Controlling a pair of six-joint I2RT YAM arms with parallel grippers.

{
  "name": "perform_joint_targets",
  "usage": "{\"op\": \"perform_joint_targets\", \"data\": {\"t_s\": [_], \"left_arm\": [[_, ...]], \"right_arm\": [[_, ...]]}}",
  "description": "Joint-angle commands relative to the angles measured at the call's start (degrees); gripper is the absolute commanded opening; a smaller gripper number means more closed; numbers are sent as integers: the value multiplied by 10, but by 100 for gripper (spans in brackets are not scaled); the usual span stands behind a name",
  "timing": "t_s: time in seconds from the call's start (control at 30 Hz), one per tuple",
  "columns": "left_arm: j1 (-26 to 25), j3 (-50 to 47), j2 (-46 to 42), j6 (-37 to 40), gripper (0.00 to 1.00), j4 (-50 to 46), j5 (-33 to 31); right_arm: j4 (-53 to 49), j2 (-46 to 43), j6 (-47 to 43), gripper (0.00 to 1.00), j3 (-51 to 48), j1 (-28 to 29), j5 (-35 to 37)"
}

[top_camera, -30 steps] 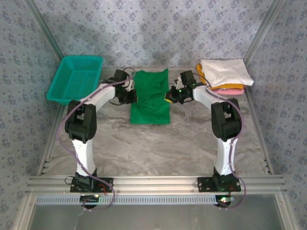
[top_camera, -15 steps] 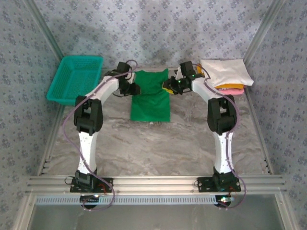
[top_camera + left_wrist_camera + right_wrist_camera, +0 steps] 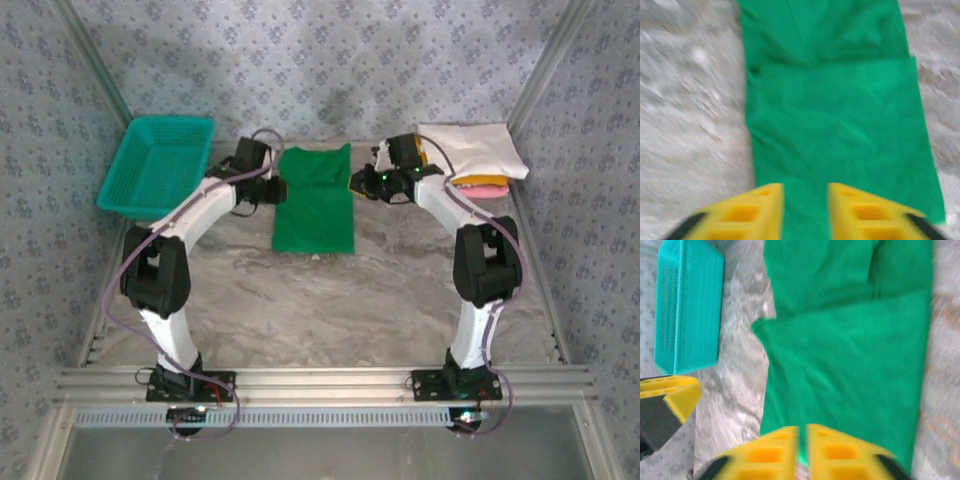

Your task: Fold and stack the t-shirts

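Arms stretch forward, flanking the green t-shirt (image 3: 314,208) lying flat on the bench (image 3: 330,295). Left end effector (image 3: 270,189) sits at one edge, fingers apart; right end effector (image 3: 358,185) at the opposite edge, fingers nearly together.

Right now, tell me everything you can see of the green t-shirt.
The green t-shirt is plain bright soft cloth, folded into a long rectangle with a fold edge across it, lightly creased. It lies flat on the grey marbled table, between the left gripper and right gripper, each at a side edge; whether they touch it is unclear.
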Motion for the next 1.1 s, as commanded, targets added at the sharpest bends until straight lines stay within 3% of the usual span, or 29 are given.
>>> {"op": "perform_joint_targets", "data": {"t_s": [0.0, 0.07, 0.17, 0.47, 0.77, 1.03, 1.07], "left_arm": [[2, -83, 13, -25, 8, 126, 61], [-2, -57, 48, -31, 0, 119, 88], [-12, -67, 82, -52, 0, 145, 94], [-12, -148, 120, -88, 0, 166, 58], [-28, -266, 78, -131, 0, 200, 62], [-62, -358, -27, -177, 0, 174, 28], [-61, -349, -36, -174, 5, 160, 20]], "right_arm": [[61, -1, -2, 0, -60, 41, -5], [105, 28, 26, 0, -60, 54, -29], [143, 84, 75, 0, -45, 62, -50], [169, 148, 77, 0, -87, 60, -17], [222, 120, 98, 0, -217, 66, -22], [201, 45, 103, 0, -285, 68, -25], [197, 32, 103, 0, -284, 69, -24]]}}
